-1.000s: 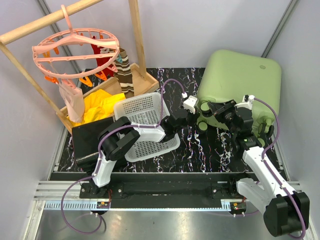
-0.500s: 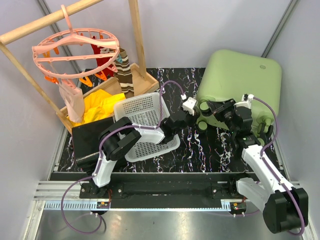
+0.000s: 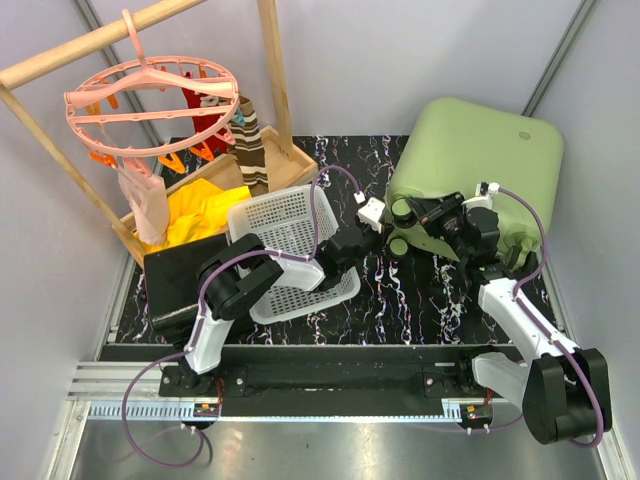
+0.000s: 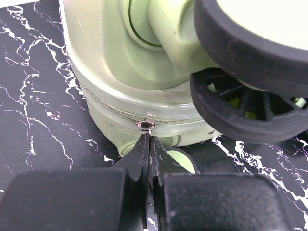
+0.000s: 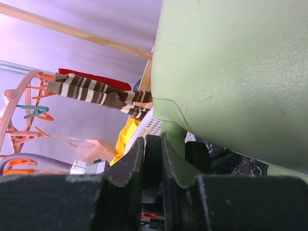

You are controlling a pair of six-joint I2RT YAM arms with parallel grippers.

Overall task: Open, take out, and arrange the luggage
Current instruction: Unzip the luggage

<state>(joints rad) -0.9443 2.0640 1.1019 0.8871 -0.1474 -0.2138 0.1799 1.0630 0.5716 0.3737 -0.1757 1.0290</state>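
The light-green luggage lies at the back right of the table, its wheeled end facing the front. My left gripper is at its near left corner; the left wrist view shows this gripper shut on the small metal zipper pull of the zip that runs round the shell. My right gripper is at the same end, and in the right wrist view it is shut on a black wheel under the green shell.
A white perforated basket sits under my left arm, with a black case beside it. A wooden rack at the back left carries a pink clip hanger, a striped sock and yellow cloth.
My left gripper has stayed closed on the zipper pull and hardly moved. My right gripper has moved left with the wheel, shifting the luggage's wheeled end leftward.
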